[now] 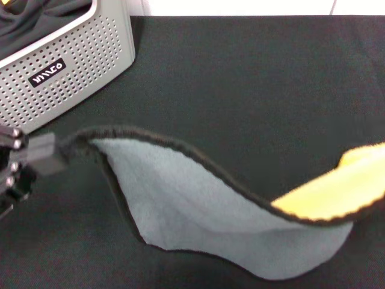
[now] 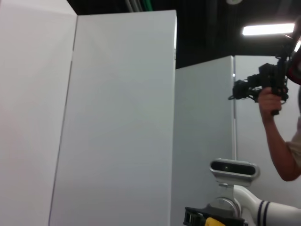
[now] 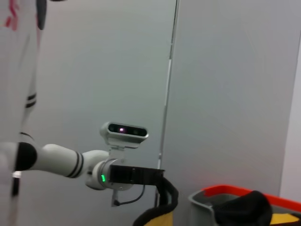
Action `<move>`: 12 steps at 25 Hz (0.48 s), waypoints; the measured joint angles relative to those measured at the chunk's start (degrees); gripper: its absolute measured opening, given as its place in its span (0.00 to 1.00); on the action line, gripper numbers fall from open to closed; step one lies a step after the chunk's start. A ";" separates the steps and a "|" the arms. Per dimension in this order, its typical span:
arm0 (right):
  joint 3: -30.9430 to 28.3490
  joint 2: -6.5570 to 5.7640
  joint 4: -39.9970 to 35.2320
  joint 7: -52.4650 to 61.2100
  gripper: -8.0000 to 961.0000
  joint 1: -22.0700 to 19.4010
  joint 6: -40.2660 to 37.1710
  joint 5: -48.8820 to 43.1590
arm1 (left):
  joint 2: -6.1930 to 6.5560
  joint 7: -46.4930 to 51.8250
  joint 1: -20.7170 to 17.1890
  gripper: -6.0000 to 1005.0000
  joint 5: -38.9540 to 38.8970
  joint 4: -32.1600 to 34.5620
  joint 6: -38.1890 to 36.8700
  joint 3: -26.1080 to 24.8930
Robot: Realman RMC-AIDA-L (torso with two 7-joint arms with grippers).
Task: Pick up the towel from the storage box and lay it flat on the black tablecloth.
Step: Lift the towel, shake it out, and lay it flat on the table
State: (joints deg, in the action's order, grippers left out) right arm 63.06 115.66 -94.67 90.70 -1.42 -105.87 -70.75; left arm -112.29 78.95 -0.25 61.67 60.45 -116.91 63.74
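The towel point(image 1: 198, 211) hangs stretched out in the air over the black tablecloth point(image 1: 252, 90), with its grey side facing up toward the head camera and its yellow side showing where the right end folds over. A thin dark edge runs along the top of it like a line. The left gripper point(image 1: 51, 153) is at the left side of the head view, and its dark fingers are pinched tight on the left corner of the towel. You can see the same gripper in the right wrist view point(image 3: 160, 181), far off, with the dark edge and a bit of yellow cloth hanging down from it. The right end of the towel goes off the right side of the head view, held up high, but the right gripper does not show there. A dark gripper with a bit of yellow at it shows low down in the left wrist view point(image 2: 209, 219), and you cannot tell if it is open or closed. The lower part of the towel dips down close to the tablecloth. The storage box point(image 1: 90, 66) sits at the far left corner of the tablecloth, well apart from the towel. It is grey with little holes and a small black label. Inside it lies a bunched black cloth point(image 1: 36, 18).
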 joint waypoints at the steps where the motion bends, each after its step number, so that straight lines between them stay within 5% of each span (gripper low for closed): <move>1: -0.65 0.03 0.37 0.33 0.03 -0.25 -1.45 0.11 | 0.04 -0.01 -0.80 0.02 -0.08 0.97 -0.02 0.71; 12: -1.80 0.25 7.79 0.03 0.03 -2.57 -9.64 1.30 | 1.06 -1.98 -2.81 0.02 0.78 1.11 -0.05 5.66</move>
State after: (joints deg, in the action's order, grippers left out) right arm 61.26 115.91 -86.88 90.73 -3.99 -115.51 -69.45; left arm -111.23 76.97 -3.05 62.45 61.56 -116.96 69.41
